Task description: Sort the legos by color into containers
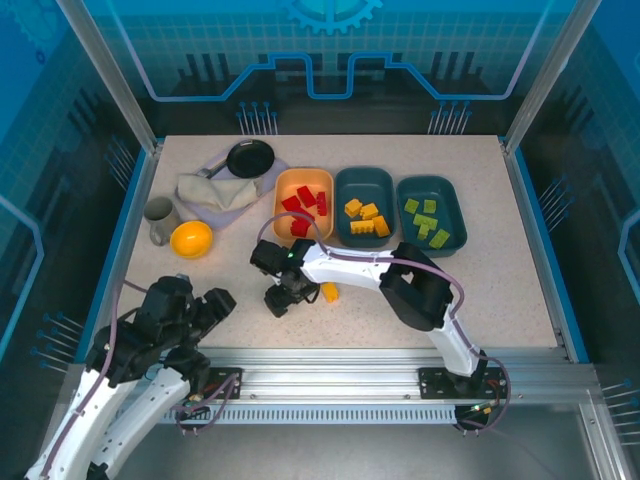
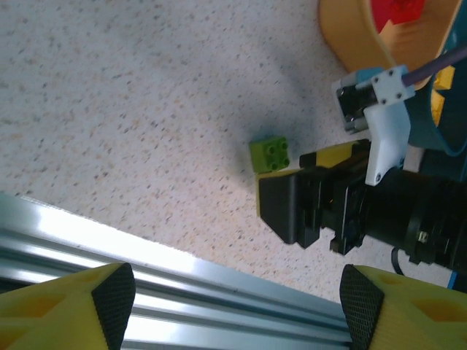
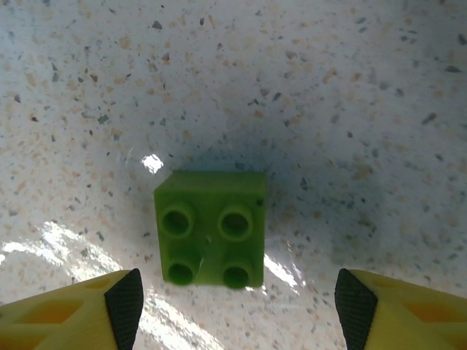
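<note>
right claw (image 3: 239, 310) released, hovers over green lego (image 3: 210, 230), studs up on bench (image 3: 365, 109). you: centre jaws on its flat sides, drop straight, clench squarely, carry to right teal tray (image 1: 452, 200) with greens. left claw (image 2: 237, 299) released, empty.

speckled table (image 1: 520, 280), blue panel walls (image 1: 330, 50)

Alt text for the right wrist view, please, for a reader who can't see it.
A light green lego with four studs lies flat on the speckled table, just ahead of the open right gripper. Its yellow, black-padded fingers stand wide apart at the bottom corners, not touching the brick.
</note>
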You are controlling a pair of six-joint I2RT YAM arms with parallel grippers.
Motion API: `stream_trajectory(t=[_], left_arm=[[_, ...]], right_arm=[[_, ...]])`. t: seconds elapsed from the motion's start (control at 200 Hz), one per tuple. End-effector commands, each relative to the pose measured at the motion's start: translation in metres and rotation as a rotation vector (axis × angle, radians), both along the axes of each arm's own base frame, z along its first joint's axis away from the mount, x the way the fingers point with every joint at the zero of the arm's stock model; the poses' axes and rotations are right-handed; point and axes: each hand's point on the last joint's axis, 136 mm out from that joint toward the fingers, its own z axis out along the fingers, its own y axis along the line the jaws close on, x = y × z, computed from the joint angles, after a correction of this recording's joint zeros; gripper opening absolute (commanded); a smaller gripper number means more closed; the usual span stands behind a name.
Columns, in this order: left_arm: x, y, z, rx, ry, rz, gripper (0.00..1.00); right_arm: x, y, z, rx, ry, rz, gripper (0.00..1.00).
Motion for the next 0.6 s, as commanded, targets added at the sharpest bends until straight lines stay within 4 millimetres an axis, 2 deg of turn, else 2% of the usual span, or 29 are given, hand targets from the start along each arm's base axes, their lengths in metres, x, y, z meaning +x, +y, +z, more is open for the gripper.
stream_trajectory(t=[0.0,0.27,0.41,0.49,0.555,0.595], left_arm=[[-0.014,0.002,-0.007,0.003,0.05,-0.01,0.78],[-0.015,0.001,-0.005,0.005,0.05,-0.034,0.78],[-0.014,-0.002,-0.001,-0.003,0.034,-0.049,0.78],[-0.01,-0.007,0.003,-0.018,0.012,-0.073,0.78],[-0.003,-0.018,0.01,-0.048,-0.022,-0.118,0.78],[0.004,-0.026,0.015,-0.07,-0.044,-0.15,0.78]], right_arm=[[-0.005,0.003,-0.003,-0.047,-0.003,0.007,0.71],[-0.004,0.015,-0.017,-0.085,-0.018,0.023,0.49],[-0.003,0.016,-0.018,-0.086,-0.022,0.015,0.37],[0.0,0.016,-0.008,-0.075,-0.046,0.008,0.3],[0.006,0.013,0.009,-0.049,-0.082,-0.004,0.28],[0.014,0.008,0.026,-0.021,-0.108,-0.025,0.27]])
